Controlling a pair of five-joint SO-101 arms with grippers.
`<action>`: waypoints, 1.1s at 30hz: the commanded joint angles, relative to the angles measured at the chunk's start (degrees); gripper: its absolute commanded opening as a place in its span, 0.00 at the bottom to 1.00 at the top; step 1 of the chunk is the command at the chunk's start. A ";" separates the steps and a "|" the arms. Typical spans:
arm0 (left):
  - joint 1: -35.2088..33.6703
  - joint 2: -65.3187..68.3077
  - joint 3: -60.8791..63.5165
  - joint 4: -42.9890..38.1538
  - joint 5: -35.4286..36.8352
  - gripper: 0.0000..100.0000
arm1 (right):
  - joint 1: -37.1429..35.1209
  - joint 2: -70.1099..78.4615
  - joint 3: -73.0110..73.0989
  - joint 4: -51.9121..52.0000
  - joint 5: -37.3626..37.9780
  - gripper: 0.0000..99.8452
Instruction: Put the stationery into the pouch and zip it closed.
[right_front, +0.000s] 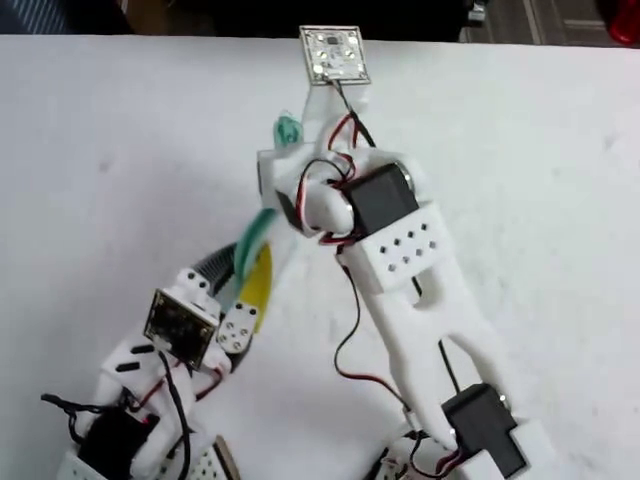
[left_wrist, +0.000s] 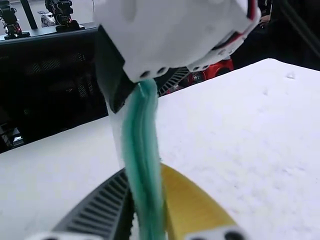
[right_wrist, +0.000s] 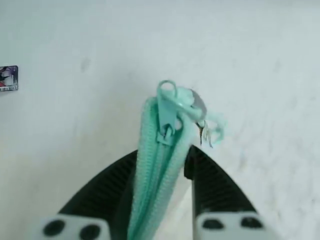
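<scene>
The green pouch (right_front: 252, 238) is held edge-up over the counter (right_front: 520, 150), its long axis running hand to hand. The left hand (left_wrist: 145, 175) pinches one end of the zipper edge, and the right hand (right_wrist: 162, 154) pinches the other, with the slider (right_wrist: 167, 112) just past its jaws.

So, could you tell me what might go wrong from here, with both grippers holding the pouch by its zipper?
1. The right gripper is clamped on the zipper band behind the slider, not on the slider itself. A pull may only stretch the band instead of moving the slider.
2. The left gripper pinches just that same narrow zipper edge, so the pouch could twist or slip free under tension.
</scene>
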 joint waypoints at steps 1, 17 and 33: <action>1.01 0.57 -1.58 6.42 -3.34 0.18 | -0.22 0.04 -1.23 -3.38 0.26 0.01; -3.03 0.48 -21.36 23.38 -2.46 0.24 | 5.32 0.84 1.58 -18.24 4.75 0.02; -27.38 -0.22 -7.30 4.04 14.86 0.24 | 21.49 3.56 33.85 -37.14 9.32 0.02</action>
